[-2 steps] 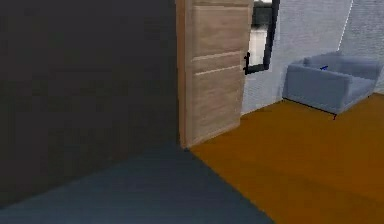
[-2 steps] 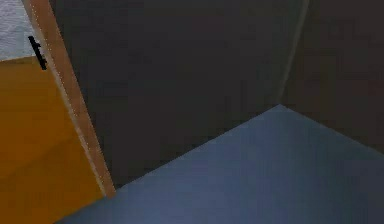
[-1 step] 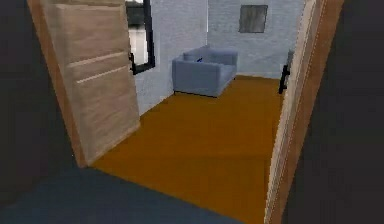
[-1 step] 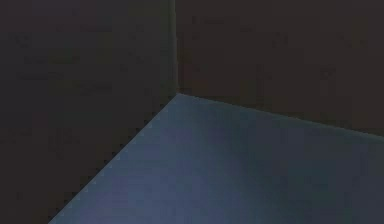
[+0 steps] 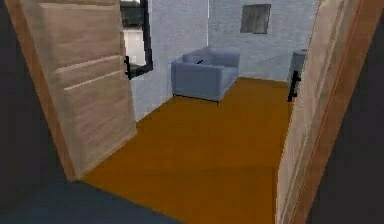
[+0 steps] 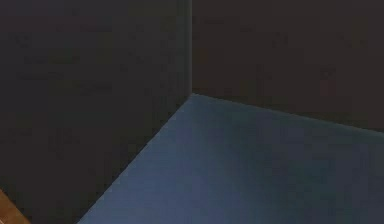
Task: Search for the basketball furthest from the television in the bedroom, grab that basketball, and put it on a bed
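The forward view is looking ahead and slightly downward through a doorway. It is sitting close between a pale wooden panelled door (image 5: 85, 80) on the left and a matching pale wooden door (image 5: 315, 110) on the right. It is facing across a glossy orange-brown floor (image 5: 200, 150) toward a blue-grey upholstered sofa (image 5: 205, 72) at the far wall.

The arm side view is looking out sideways and down, facing close onto a corner of dark unlit walls (image 6: 90, 90) rising from a dull blue floor (image 6: 260, 160). Both views are sharing that blue floor, which is lying nearest at the forward view's bottom left.
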